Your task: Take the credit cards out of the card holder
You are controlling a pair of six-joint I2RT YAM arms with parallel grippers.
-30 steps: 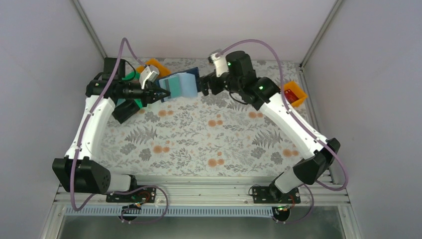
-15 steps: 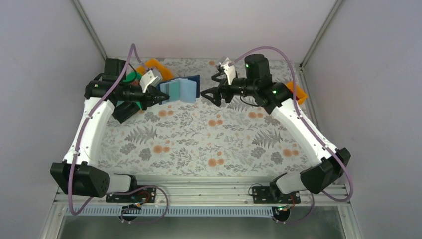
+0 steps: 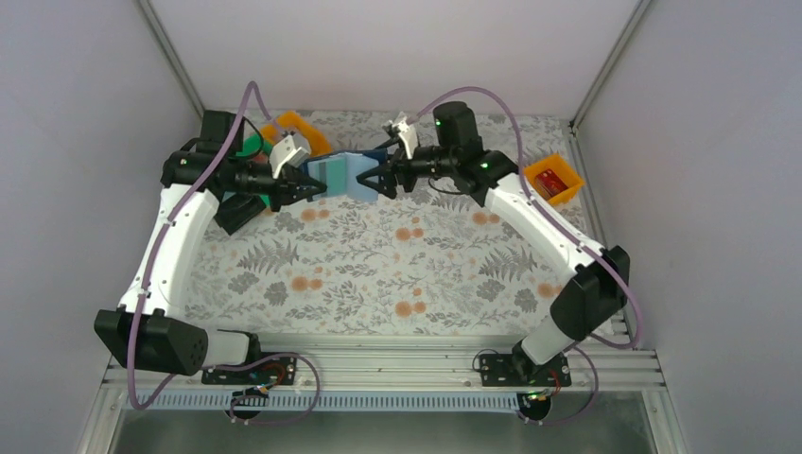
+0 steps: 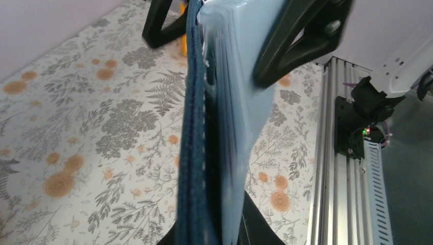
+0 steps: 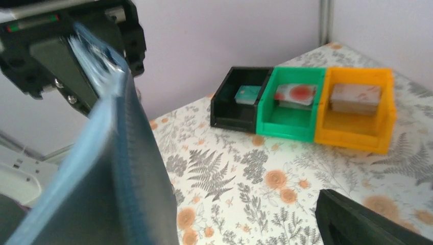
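Observation:
The card holder (image 3: 338,173), a navy bifold with pale blue pockets, hangs open above the table at the back. My left gripper (image 3: 310,187) is shut on its left end. In the left wrist view the holder (image 4: 204,127) stands edge-on between my fingers. My right gripper (image 3: 374,178) is open, with its jaws on either side of the holder's right edge. In the right wrist view the holder (image 5: 110,168) fills the left side. One pale card with a reddish blotch (image 5: 296,93) lies in the green bin (image 5: 291,120). Any cards in the holder are hidden.
A black bin (image 5: 237,115), the green bin and an orange bin (image 5: 357,127) stand in a row at the back left, each with a card in it. Another orange bin (image 3: 553,180) with a red item sits at the back right. The aluminium rail (image 4: 332,168) runs along the near edge.
My right gripper pulled back from the holder, then moved left again so that its open jaws straddle the holder's right edge. My left gripper kept hold of the holder.

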